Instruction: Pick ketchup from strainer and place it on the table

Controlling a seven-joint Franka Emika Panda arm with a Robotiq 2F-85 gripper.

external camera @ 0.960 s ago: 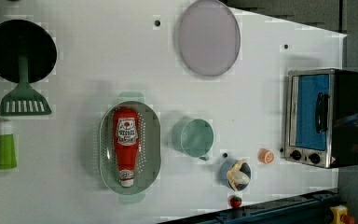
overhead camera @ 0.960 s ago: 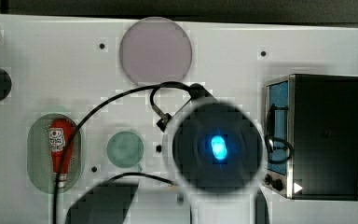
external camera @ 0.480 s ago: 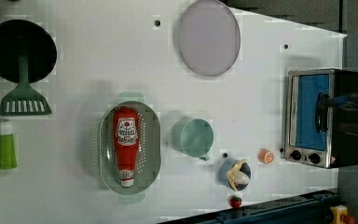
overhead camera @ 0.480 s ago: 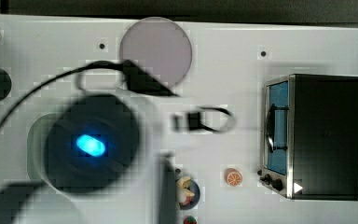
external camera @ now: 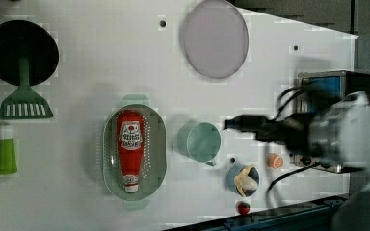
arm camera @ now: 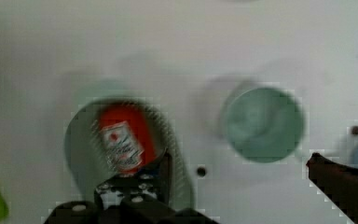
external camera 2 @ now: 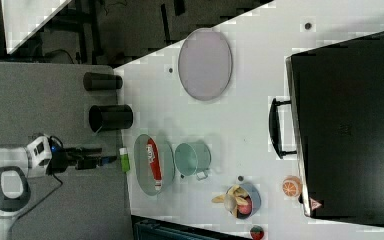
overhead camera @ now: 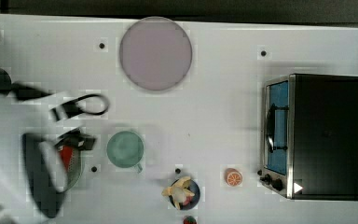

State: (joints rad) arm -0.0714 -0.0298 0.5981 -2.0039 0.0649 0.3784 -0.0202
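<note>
White tabletop carries the strainer cradling the ketchup lengthwise, cap end nearest the spread pincer hovering above.

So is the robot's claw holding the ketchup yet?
No, it holds nothing. The claw is wide open above the table, and the ketchup lies untouched in the strainer.
</note>
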